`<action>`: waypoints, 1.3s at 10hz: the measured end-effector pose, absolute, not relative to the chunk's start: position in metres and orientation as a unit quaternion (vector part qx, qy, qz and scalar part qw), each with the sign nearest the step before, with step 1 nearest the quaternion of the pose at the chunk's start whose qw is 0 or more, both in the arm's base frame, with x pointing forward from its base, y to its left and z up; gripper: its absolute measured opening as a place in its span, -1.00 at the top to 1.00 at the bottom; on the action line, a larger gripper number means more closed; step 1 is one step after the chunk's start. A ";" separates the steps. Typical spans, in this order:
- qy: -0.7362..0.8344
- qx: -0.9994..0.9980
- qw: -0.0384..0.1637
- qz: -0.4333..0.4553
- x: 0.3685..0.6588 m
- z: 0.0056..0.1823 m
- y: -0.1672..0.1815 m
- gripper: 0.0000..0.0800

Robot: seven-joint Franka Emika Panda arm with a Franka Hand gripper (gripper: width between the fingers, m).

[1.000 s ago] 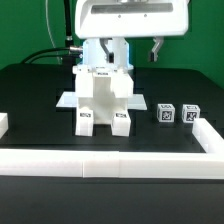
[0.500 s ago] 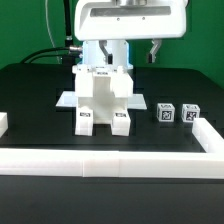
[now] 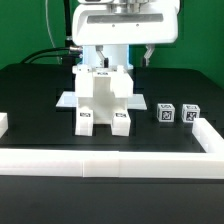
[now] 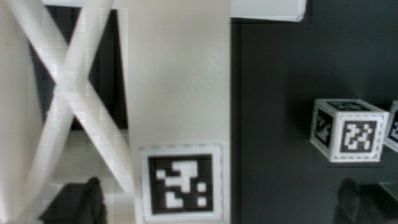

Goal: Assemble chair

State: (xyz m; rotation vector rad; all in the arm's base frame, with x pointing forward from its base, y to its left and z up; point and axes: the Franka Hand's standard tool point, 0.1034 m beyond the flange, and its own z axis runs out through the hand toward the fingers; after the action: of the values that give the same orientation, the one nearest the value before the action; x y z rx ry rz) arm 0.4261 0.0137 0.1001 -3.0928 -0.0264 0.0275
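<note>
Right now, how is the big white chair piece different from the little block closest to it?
The chair piece is far taller and wider than the little block. The chair piece is built from several joined parts, with two legs in front; the little block is one small boxy part. Both are white, carry black-and-white tags and stand on the black table.

In the wrist view the fingers [image 4: 75, 205] were dark blurs, the left against the chair [image 4: 178, 80] and the right against the dark table, cropped by the picture's edge, so their spread could not be told. A tagged block [image 4: 393, 125] beside the chair was mostly cut off. In the exterior view both fingers showed above the chair, and the arm [image 3: 125, 22] above the chair ran out of frame.
</note>
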 end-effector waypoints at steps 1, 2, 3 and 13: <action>-0.010 -1.000 0.023 0.010 0.424 0.098 0.012 -0.62; -0.016 -1.000 0.023 0.012 0.423 0.096 0.010 -0.62; -0.018 -1.000 0.022 0.014 0.423 0.094 0.009 -0.62; -0.041 -0.999 0.009 0.005 0.476 0.084 0.005 -0.62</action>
State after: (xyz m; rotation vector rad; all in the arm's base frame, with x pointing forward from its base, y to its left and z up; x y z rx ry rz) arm 0.4763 0.0051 0.0836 -3.1217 -0.1293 0.0168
